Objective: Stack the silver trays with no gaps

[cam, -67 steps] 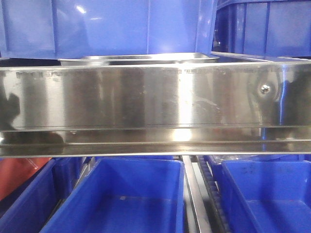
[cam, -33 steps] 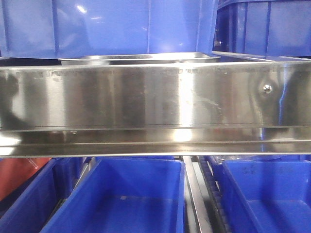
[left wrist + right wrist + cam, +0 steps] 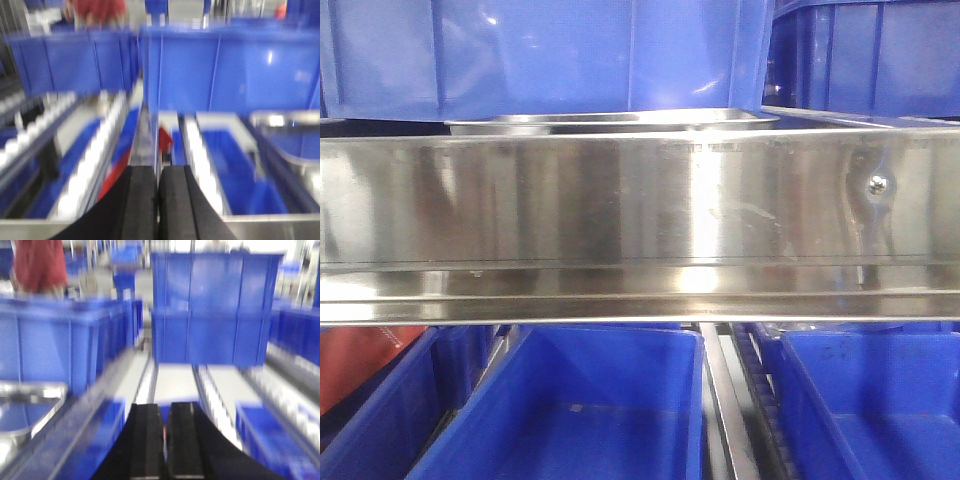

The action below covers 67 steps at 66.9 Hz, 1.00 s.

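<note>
A silver tray (image 3: 620, 121) shows only as a thin shiny rim behind the steel shelf rail (image 3: 620, 215) in the front view. The same kind of tray rim (image 3: 295, 135) appears at the right edge of the blurred left wrist view, and a tray corner (image 3: 30, 407) at the lower left of the blurred right wrist view. My left gripper (image 3: 158, 172) is shut with nothing between its black pads, well left of the tray. My right gripper (image 3: 165, 410) is also shut and empty, right of the tray corner. Neither gripper touches a tray.
Blue bins stand behind the tray on the shelf (image 3: 550, 55) and on the level below (image 3: 570, 410). White roller tracks (image 3: 95, 150) run between the bin lanes. A large blue bin (image 3: 215, 310) stands ahead of the right gripper. A person in red (image 3: 37, 265) stands far back.
The front view has shifted slightly: the rail's screw and the tray rim have slid a little to the right and down. No gripper shows in those frames.
</note>
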{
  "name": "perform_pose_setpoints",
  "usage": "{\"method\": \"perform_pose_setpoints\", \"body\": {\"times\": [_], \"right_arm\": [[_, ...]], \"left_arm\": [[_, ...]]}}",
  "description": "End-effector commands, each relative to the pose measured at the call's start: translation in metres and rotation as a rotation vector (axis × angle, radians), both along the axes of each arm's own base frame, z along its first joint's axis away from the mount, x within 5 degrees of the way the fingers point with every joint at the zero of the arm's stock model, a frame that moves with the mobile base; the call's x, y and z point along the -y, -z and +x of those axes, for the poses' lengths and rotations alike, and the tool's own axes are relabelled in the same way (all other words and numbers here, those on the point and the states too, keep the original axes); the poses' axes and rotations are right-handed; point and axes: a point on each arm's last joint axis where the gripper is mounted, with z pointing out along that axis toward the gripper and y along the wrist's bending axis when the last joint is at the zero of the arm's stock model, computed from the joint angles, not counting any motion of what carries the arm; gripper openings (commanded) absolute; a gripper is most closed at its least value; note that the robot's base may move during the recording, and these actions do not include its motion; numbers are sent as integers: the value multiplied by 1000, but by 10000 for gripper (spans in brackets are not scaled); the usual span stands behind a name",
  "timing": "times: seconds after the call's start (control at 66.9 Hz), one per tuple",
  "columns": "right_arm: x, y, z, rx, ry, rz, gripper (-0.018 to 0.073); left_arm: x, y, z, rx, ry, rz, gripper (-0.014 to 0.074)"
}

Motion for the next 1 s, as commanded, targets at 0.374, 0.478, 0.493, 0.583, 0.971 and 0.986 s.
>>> {"method": "perform_pose_setpoints", "body": {"times": [0.374,0.478,0.493,0.583,0.971,0.986], "right_arm": [[-1,-19,79,-620,-13,-3,-16],[-3,-15,91,-637,-28,28,-16],[-3,-14,96,-633,-26,28,-16],[-4,-11,114,-671,-19,60,-14],[-56,-20,193,-877,-24,96,-13],[-61,-18,198,-895,-22,96,-13]], "left_arm": [[-1,-2,88,-479,6,-13,4],[-1,-1,104,-431,7,-12,4],[-1,-1,107,-424,7,-11,4],[1,-2,120,-408,10,-65,4],[39,-34,174,-460,60,-253,-18],[41,-33,177,-468,59,-252,-18]]}}
